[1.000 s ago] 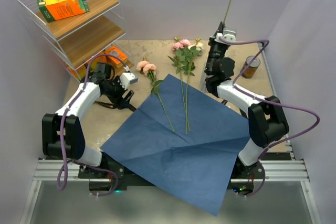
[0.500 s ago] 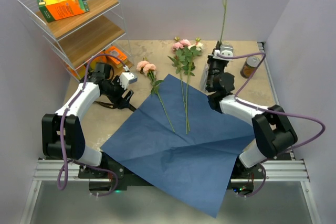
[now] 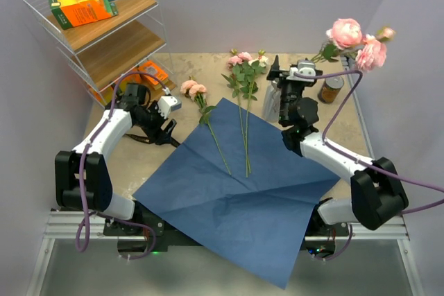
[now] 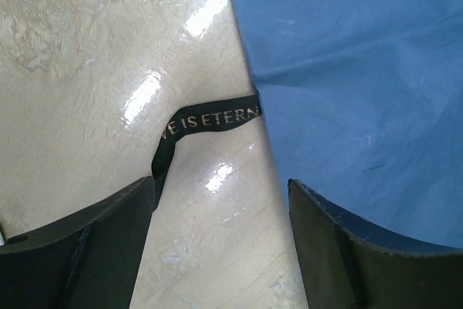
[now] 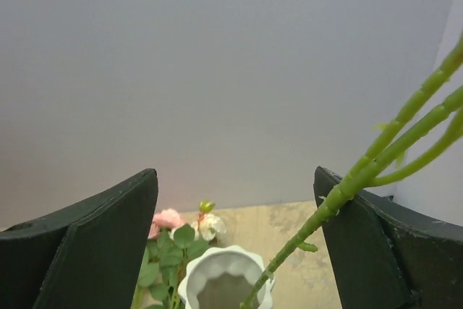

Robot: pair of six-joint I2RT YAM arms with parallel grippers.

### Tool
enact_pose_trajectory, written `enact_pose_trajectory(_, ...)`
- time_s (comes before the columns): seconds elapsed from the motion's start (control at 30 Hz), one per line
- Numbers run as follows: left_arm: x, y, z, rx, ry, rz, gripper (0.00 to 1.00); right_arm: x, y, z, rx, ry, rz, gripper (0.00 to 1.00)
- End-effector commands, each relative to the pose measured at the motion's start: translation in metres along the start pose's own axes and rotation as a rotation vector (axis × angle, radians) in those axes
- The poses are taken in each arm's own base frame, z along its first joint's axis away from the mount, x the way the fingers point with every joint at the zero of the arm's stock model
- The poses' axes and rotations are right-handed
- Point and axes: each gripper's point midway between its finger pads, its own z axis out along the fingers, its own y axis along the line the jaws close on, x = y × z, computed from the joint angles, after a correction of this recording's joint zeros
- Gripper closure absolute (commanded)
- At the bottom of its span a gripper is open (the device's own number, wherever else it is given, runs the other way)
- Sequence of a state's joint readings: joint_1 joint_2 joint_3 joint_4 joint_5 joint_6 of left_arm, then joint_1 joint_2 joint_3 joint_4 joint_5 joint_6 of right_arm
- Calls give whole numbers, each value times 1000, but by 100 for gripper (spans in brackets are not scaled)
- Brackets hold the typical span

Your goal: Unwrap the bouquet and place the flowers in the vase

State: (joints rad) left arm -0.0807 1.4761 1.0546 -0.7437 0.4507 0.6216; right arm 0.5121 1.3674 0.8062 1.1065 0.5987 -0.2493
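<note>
The whitish ribbed vase (image 5: 226, 280) stands just below my right gripper (image 5: 235, 244), whose fingers are spread wide apart. A green stem (image 5: 340, 193) rises out of the vase's mouth and slants past the right finger (image 5: 391, 251). Its pink roses (image 3: 348, 32) lean to the right above the vase (image 3: 272, 98) and my right gripper (image 3: 283, 81). More flowers lie on the unfolded blue paper (image 3: 236, 185): a pink pair (image 3: 193, 88) and a leafy cluster (image 3: 246, 64). The black ribbon (image 4: 210, 121) lies at the paper's edge (image 4: 347, 70). My left gripper (image 4: 221, 251) hovers open over it (image 3: 165, 129).
A white wire shelf (image 3: 90, 32) with orange and green boxes stands at the back left, with an orange packet (image 3: 152, 71) under it. A small brown jar with a metal lid (image 3: 331, 88) sits right of the vase. Grey walls close in behind and at the right.
My right gripper came down with the stem, set it into the vase and opened. The roses dropped into view and now lean right. The left arm has not moved.
</note>
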Motion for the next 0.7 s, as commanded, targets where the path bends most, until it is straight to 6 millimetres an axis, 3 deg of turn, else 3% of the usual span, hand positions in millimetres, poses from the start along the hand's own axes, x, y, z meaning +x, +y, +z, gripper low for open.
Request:
enact_pose_trajectory(0.0,-15,-3,-14,-3,-61,7,21,-14,23,9,-98,45,12,8)
enact_pose_trajectory(0.13,-17,-6,-17,7,-70,8,21,-7,40,14,-177,112,-14,8)
enact_pose_trajectory(0.17,-17,-7,-17,8,-72,9,21,-14,43,17,-186,106,-8,8)
enact_pose_trajectory(0.27,-18,-8,-18,12,-77,10,21,-15,45,16,-199,128,-4,6)
enact_pose_trajectory(0.3,-19,-8,-19,15,-78,10,21,-20,42,14,-198,125,3,1)
enact_pose_trajectory(0.37,-19,-10,-20,19,-79,8,21,-15,38,6,-197,157,13,1)
enact_pose_trajectory(0.43,-20,-12,-22,22,-83,12,21,-30,28,-4,-189,141,57,1)
enact_pose_trajectory(0.5,-21,-13,-24,23,-85,11,21,-26,21,-17,-187,157,64,1)
enact_pose_trajectory(0.53,-21,-13,-25,24,-86,13,21,-37,15,-25,-190,153,79,1)
enact_pose_trajectory(0.6,-21,-14,-26,28,-84,11,21,-38,13,-37,-213,179,68,1)
enact_pose_trajectory(0.67,-23,-14,-28,27,-87,9,21,-60,8,-45,-228,158,81,1)
